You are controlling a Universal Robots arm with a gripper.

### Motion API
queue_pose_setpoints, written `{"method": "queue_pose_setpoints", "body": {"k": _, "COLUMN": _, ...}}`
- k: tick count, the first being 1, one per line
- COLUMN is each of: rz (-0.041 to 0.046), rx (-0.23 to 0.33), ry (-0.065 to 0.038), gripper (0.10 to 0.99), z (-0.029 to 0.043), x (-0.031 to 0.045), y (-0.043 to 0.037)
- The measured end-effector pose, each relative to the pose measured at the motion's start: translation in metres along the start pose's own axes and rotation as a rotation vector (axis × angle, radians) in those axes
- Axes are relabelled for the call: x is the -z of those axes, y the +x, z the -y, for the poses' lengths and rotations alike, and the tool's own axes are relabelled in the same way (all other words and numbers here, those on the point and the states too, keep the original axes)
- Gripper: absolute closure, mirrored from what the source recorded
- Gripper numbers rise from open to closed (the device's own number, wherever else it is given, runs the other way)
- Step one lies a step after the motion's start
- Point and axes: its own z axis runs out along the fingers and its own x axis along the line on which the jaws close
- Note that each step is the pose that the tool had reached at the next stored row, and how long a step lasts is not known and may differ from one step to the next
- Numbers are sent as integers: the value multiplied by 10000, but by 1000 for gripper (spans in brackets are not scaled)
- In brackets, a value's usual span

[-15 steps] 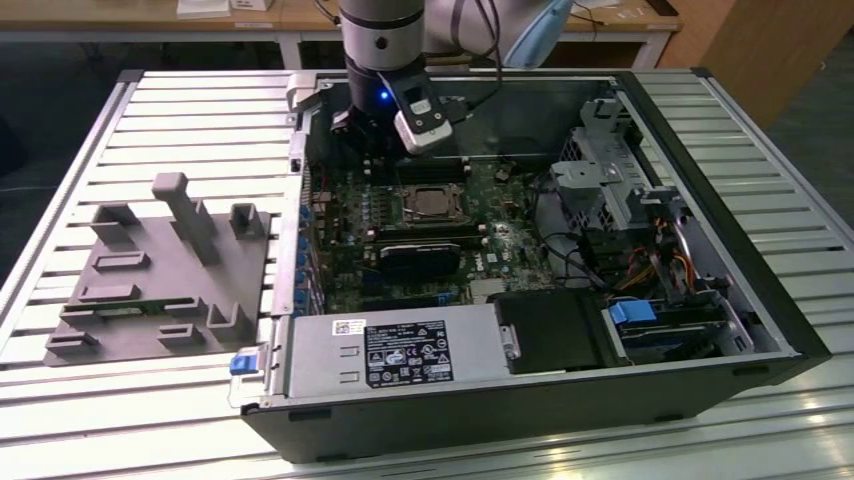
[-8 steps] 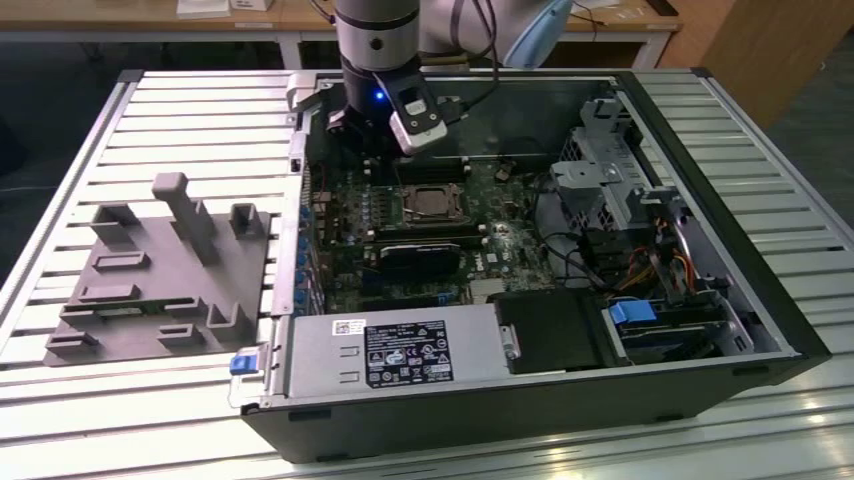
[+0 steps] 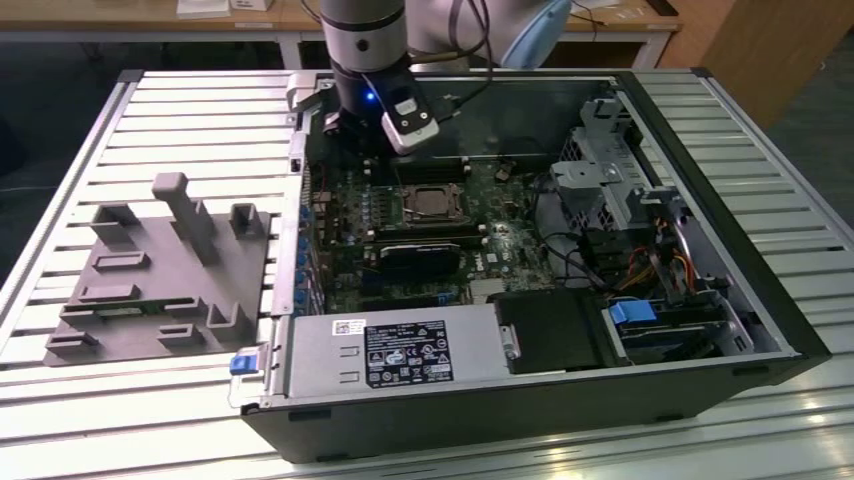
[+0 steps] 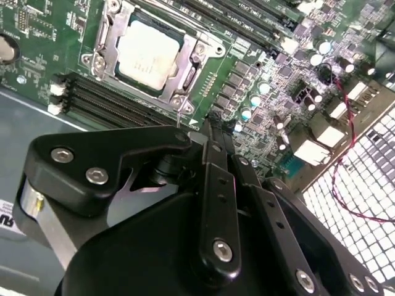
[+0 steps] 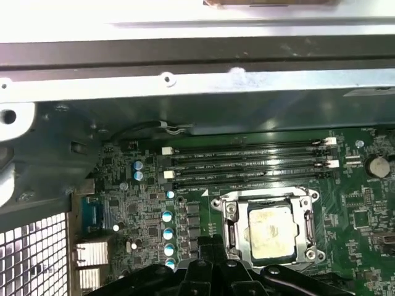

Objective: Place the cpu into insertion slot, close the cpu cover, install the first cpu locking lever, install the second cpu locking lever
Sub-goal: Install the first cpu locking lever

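Gripper (image 4: 210, 128) tips are pinched narrow, gripping nothing, hovering just off the insertion slot (image 4: 94, 61), I judge to work a lever. In the exterior view, a grey fixture (image 3: 154, 275) lies at nine o'clock of the computer case (image 3: 534, 410). Inside, the slot holds the cpu (image 5: 270, 231), cpu cover (image 5: 266, 198) flat over it, at twelve o'clock from the power supply (image 3: 387, 350).

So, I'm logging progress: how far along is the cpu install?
Done: the cpu sits in the insertion slot, with the cpu cover lying flat over it. In hand: nothing; the gripper hovers near the slot, fingers together. Left: whether the locking levers are latched, I cannot tell.
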Motion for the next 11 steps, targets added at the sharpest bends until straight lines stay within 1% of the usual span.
{"method": "queue_pose_setpoints", "body": {"k": 1, "rz": 23, "rx": -1, "ry": -52, "gripper": 980, "z": 1, "x": 1, "y": 16}}
{"method": "queue_pose_setpoints", "body": {"k": 2, "rz": 28, "rx": -8, "ry": -137, "gripper": 980, "z": 3, "x": 3, "y": 30}}
{"method": "queue_pose_setpoints", "body": {"k": 3, "rz": 21, "rx": -15, "ry": -246, "gripper": 980, "z": 4, "x": 3, "y": 37}}
{"method": "queue_pose_setpoints", "body": {"k": 5, "rz": -4, "rx": -45, "ry": -549, "gripper": 980, "z": 4, "x": 4, "y": 45}}
{"method": "queue_pose_setpoints", "body": {"k": 9, "rz": -55, "rx": -105, "ry": -1196, "gripper": 980, "z": 7, "x": 3, "y": 57}}
{"method": "queue_pose_setpoints", "body": {"k": 11, "rz": -80, "rx": -130, "ry": -1467, "gripper": 980, "z": 8, "x": 2, "y": 66}}
